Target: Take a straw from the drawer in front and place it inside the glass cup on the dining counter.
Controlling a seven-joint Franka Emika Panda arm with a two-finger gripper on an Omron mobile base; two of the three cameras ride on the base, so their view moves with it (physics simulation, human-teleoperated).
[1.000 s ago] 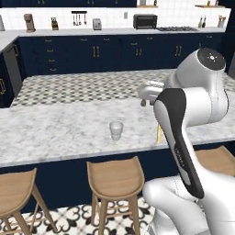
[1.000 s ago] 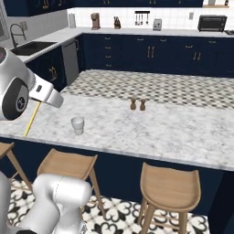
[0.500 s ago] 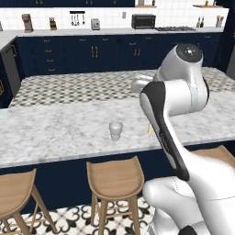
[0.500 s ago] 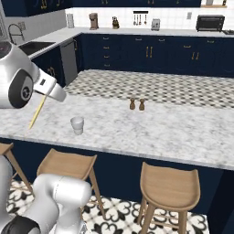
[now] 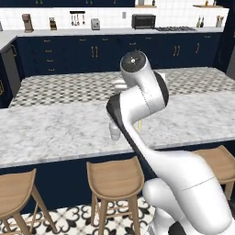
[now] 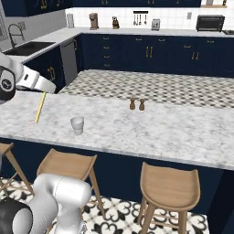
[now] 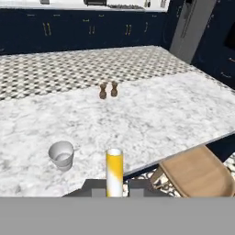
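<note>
My gripper (image 6: 46, 91) is shut on the pale-yellow straw (image 6: 40, 108), which hangs over the dining counter (image 6: 160, 132) near the glass cup (image 6: 77, 124). In the hand view the straw (image 7: 114, 170) sticks out between the fingertips (image 7: 97, 191), and the upright, empty glass cup (image 7: 61, 154) stands just to its left on the marble. In the left base view my arm partly hides the glass cup (image 5: 114, 131), and the straw (image 5: 139, 125) shows to its right. The drawer is out of view.
Two small brown shakers (image 6: 137, 104) stand mid-counter behind and to the right of the cup. Wooden stools (image 6: 170, 183) line the near side of the counter. Navy cabinets and a white worktop run along the back wall.
The arm has swung along the counter, carrying the straw closer to the glass cup. The cup and shakers have stayed put.
</note>
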